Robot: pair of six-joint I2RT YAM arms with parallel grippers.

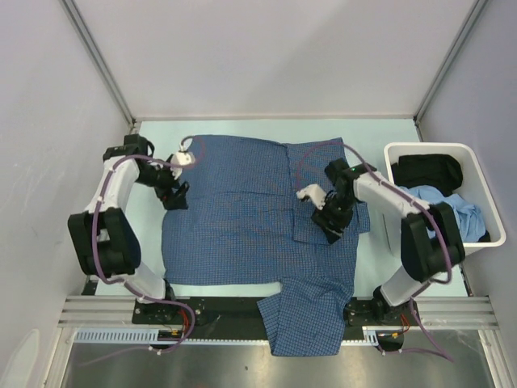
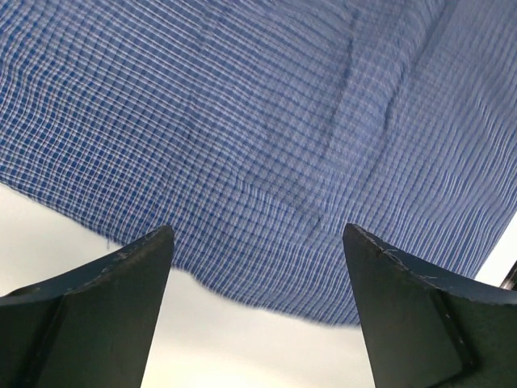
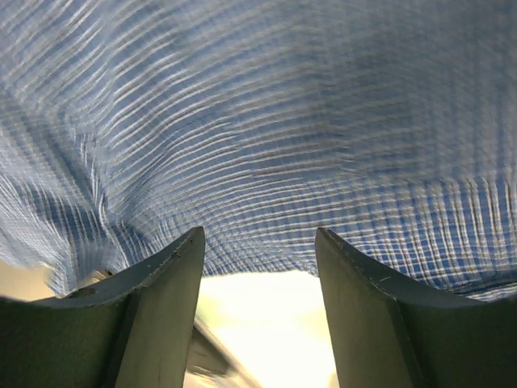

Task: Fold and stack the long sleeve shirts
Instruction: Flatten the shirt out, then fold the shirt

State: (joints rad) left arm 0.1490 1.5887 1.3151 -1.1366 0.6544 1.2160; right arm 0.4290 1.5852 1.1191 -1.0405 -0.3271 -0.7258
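Looking from above, the dark-blue checked shirt (image 1: 234, 210) lies spread on the bench (image 1: 380, 133), one part trailing over the near edge. That hanging weight could drag the folds askew at the next lift. At its left edge sit the left fingers (image 1: 176, 196). Over its right side are the right fingers (image 1: 329, 225), near the white bin (image 1: 428, 147) of other garments. From the left wrist, the left fingers (image 2: 105, 323) stand wide apart and empty, the cloth's edge just beyond them; closing here would likely miss it. From the right wrist, the right fingers (image 3: 153, 323) are released too, with nothing between them and cloth ahead. A deep bite may pinch several layers.
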